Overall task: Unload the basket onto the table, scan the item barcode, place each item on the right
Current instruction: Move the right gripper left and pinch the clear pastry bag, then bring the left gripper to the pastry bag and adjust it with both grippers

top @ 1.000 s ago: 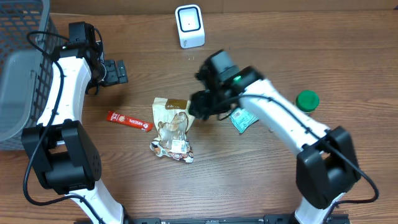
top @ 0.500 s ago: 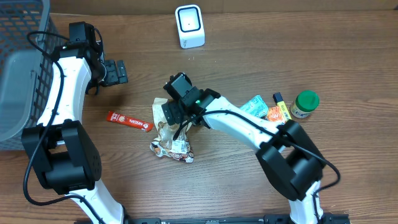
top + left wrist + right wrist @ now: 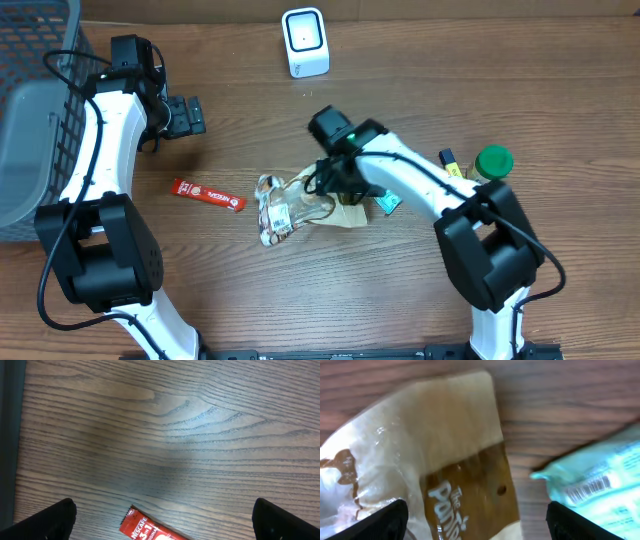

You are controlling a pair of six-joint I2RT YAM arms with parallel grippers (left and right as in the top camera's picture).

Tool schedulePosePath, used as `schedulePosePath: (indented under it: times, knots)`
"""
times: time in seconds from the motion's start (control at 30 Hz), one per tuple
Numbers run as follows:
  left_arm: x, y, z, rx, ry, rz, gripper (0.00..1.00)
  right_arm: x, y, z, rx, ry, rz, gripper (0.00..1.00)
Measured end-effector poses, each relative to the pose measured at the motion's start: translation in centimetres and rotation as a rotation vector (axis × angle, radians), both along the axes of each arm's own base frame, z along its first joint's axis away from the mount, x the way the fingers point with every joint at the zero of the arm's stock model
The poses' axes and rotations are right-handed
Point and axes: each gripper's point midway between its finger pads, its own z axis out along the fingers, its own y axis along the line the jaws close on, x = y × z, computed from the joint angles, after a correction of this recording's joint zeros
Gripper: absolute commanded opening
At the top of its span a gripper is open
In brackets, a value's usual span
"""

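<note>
Two arms stand at the table [image 3: 560,80], but only the right one is near the item. I take the snack bag [image 3: 285,205] to be the item in hand, because the right gripper [image 3: 333,185] hangs directly over its brown label end. The bag lies flat in the middle of the table. Its long axis runs about left to right, with the clear end toward the red stick [image 3: 207,194] and the label end just beside the teal packet [image 3: 600,490]. In the right wrist view the fingers [image 3: 385,522] stand wide apart on both sides of the label, and I see nothing clamped between them. The left gripper [image 3: 188,115] is also spread wide and empty. It is well apart from the bag, near the basket [image 3: 30,60]. The scanner [image 3: 305,42] stands at the far edge, well apart from the bag. In my judgement the right arm is the one to close across the label end and carry the bag to the scanner.
</note>
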Motion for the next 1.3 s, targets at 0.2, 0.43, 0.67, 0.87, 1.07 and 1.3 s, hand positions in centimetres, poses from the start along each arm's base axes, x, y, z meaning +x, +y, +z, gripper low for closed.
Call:
schedulePosePath:
  times: [0.2,0.43,0.67,0.87,1.07,1.3]
  knots:
    - [0.0,0.0,0.0,0.000,0.000,0.000,1.00,-0.4,0.7,2.2,0.087,0.008,0.033,0.90]
    - [0.0,0.0,0.0,0.000,0.000,0.000,1.00,-1.7,2.4,4.5,0.206,0.035,0.100,0.89]
    - [0.0,0.0,0.0,0.000,0.000,0.000,1.00,-2.2,2.7,3.2,0.179,0.058,0.132,0.89]
    - [0.0,0.0,0.0,0.000,0.000,0.000,1.00,-2.5,2.5,1.4,0.140,0.092,0.135,0.89]
    - [0.0,0.0,0.0,0.000,0.000,0.000,1.00,-2.7,2.3,-0.2,0.118,0.126,0.134,0.89]
    - [-1.5,-2.2,-0.3,-0.125,0.057,-0.007,1.00,-2.5,2.6,-0.2,0.130,0.118,0.137,0.93]
